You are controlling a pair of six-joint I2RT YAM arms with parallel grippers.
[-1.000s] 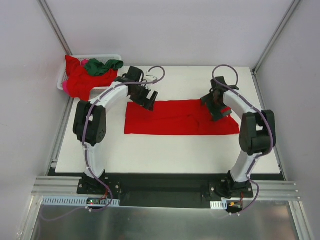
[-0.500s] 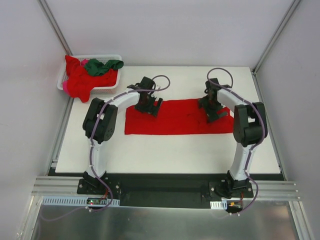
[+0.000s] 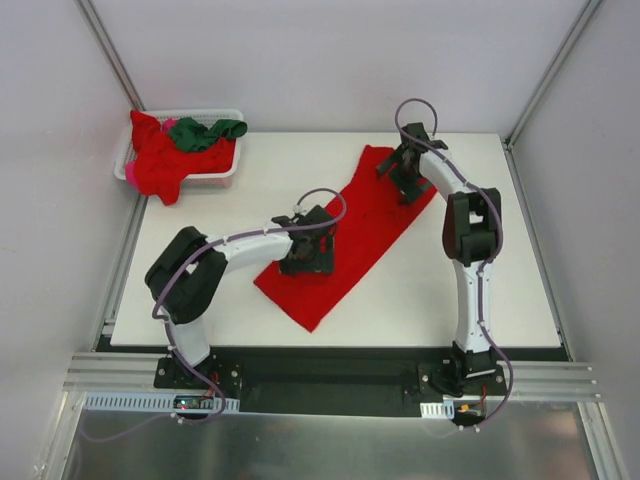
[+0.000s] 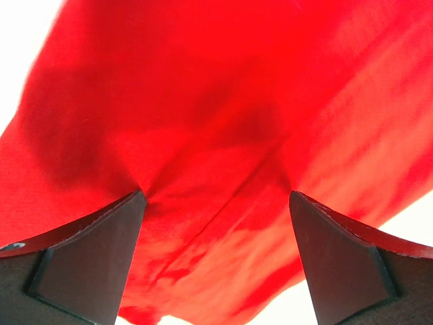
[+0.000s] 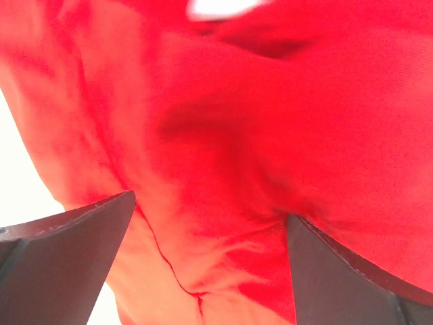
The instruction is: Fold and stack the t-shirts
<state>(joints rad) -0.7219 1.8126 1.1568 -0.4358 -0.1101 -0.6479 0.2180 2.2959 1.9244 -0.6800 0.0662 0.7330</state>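
A red t-shirt (image 3: 362,222), folded into a long strip, lies diagonally on the white table (image 3: 500,270), from near left to far right. My left gripper (image 3: 312,257) is open and presses down on its near-left part; in the left wrist view (image 4: 215,194) the fingers (image 4: 95,250) are spread wide on red cloth (image 4: 223,122). My right gripper (image 3: 404,172) is open and presses on the far-right end; the right wrist view (image 5: 210,205) shows spread fingers (image 5: 67,250) on red cloth (image 5: 230,122). More red shirts (image 3: 160,165) and a dark green one (image 3: 205,132) lie in the basket.
The white lattice basket (image 3: 228,171) stands at the table's far-left corner, with red cloth hanging over its near-left rim. Grey walls and metal frame posts enclose the table.
The red strip has turned from lying level across the table to a diagonal. My left gripper has swung toward the near side, my right gripper toward the far side.
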